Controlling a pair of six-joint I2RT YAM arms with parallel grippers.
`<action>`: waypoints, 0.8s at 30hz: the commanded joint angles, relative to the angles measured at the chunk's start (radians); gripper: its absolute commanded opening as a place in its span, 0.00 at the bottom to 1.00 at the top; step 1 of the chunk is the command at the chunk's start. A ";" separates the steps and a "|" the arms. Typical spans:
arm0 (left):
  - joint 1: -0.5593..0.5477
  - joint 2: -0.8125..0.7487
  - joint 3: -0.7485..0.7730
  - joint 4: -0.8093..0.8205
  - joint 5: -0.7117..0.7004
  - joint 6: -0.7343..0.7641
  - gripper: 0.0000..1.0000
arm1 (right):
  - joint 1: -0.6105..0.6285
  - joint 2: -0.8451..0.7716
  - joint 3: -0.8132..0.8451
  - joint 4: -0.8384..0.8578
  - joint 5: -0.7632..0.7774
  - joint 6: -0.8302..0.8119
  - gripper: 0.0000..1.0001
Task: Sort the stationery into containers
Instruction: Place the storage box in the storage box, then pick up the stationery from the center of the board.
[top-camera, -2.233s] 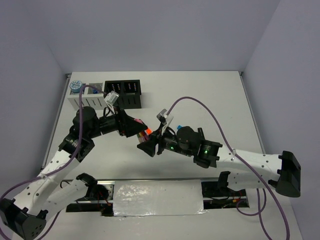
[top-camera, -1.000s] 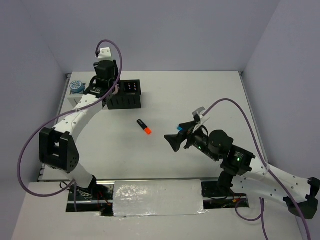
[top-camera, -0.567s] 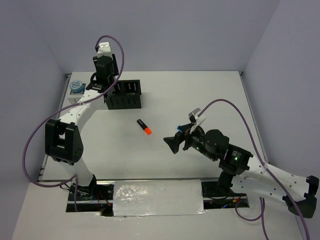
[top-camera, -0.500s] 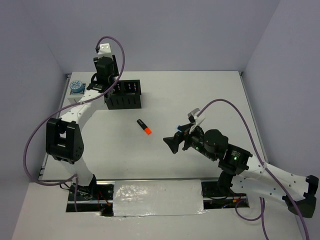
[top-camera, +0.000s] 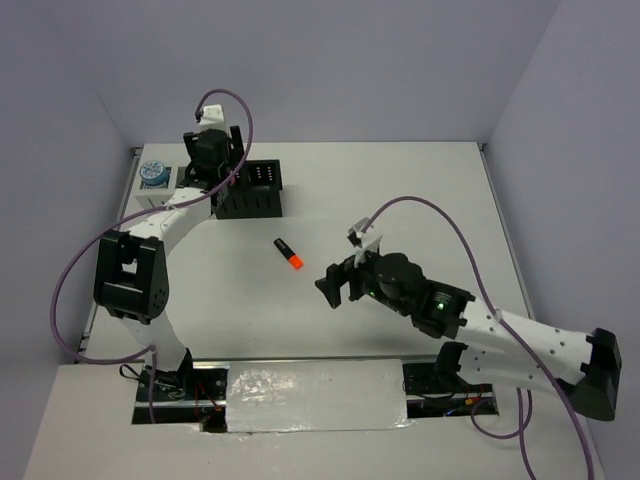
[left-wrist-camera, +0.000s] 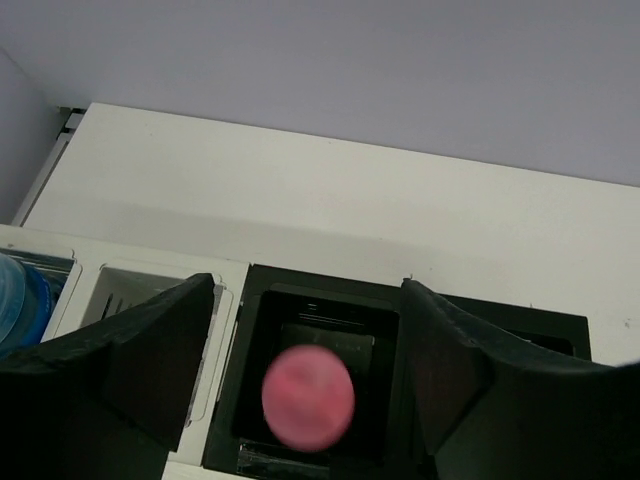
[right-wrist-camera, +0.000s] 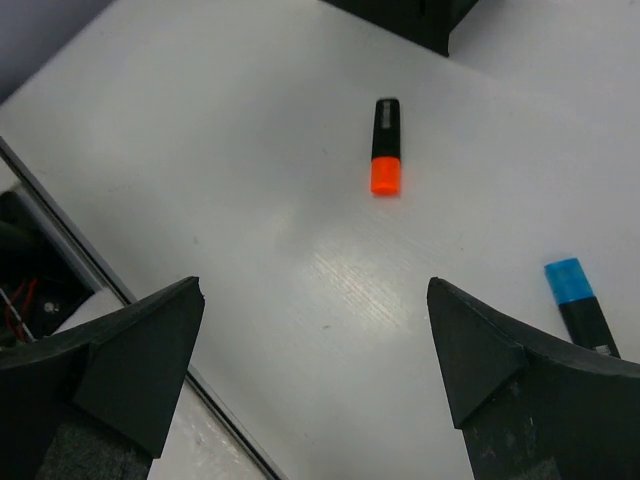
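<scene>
In the left wrist view a blurred pink round end of a stationery piece (left-wrist-camera: 308, 397) hangs free over the inside of a black container (left-wrist-camera: 243, 385), touching neither finger. My left gripper (left-wrist-camera: 308, 290) is open above that box, at the back left (top-camera: 210, 165). A round blue piece (left-wrist-camera: 15, 305) lies in the end white container (top-camera: 152, 172). An orange-capped highlighter (top-camera: 290, 254) lies on the table (right-wrist-camera: 385, 147). A blue-capped highlighter (right-wrist-camera: 582, 295) lies by my right finger. My right gripper (right-wrist-camera: 315, 290) is open and empty, just right of the orange one (top-camera: 332, 285).
A second white container (left-wrist-camera: 120, 285) stands left of the black one and another black container (left-wrist-camera: 540, 335) right of it. The row stands near the table's back left corner (top-camera: 138, 152). A metal strip and cable trough (top-camera: 310, 395) run along the near edge.
My left gripper has opened over the black container and the pink piece has left its fingers. My right arm has swung right, away from the orange highlighter.
</scene>
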 joint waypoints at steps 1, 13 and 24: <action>0.003 -0.048 0.015 0.072 -0.003 -0.037 0.88 | -0.001 0.103 0.037 0.031 -0.018 -0.001 1.00; 0.022 -0.283 0.385 -0.770 0.108 -0.336 0.99 | -0.113 0.737 0.390 -0.087 -0.117 -0.079 0.99; -0.032 -0.820 -0.287 -0.750 0.512 -0.253 0.99 | -0.162 1.091 0.658 -0.139 -0.138 -0.153 0.91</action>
